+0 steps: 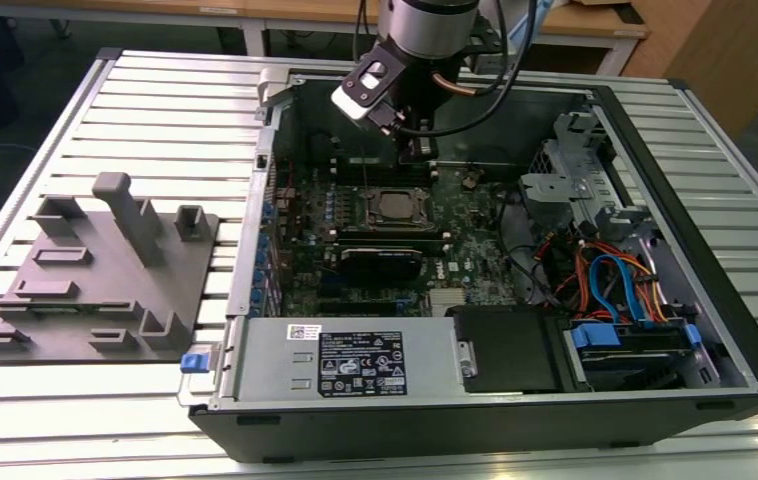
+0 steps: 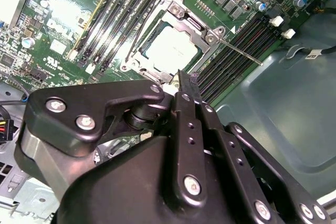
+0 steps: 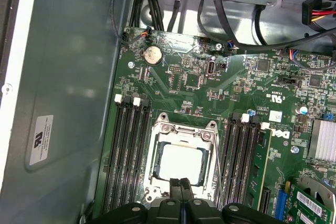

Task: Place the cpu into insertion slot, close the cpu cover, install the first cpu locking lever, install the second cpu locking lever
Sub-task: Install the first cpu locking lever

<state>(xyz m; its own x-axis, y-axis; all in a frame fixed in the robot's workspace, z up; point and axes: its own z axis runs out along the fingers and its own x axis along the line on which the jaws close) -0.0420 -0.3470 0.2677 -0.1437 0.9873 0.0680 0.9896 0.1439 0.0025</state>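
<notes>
The cpu [image 3: 181, 162] lies flat in the insertion slot [image 1: 366, 210] on the green motherboard, its silver top [image 2: 170, 48] showing through the window of the cpu cover [image 3: 182, 131]. The cover [image 2: 191, 22] is down over the chip. One thin locking lever [image 2: 239, 51] sticks out sideways over the memory slots, away from the socket. A second wire lever [image 2: 137, 35] runs along the opposite side; whether it is latched I cannot tell. My gripper [image 3: 182, 183] hangs shut and empty just above the socket's edge, near the case's back wall [image 1: 415, 152].
Memory slots [image 3: 126, 150] flank the socket on both sides. A black card [image 1: 379, 262] and the grey power supply [image 1: 339, 365] sit nearer the case front. Drive cage and cables [image 1: 619, 290] fill the exterior view's right. A grey fixture [image 1: 99, 270] stands on the slatted table.
</notes>
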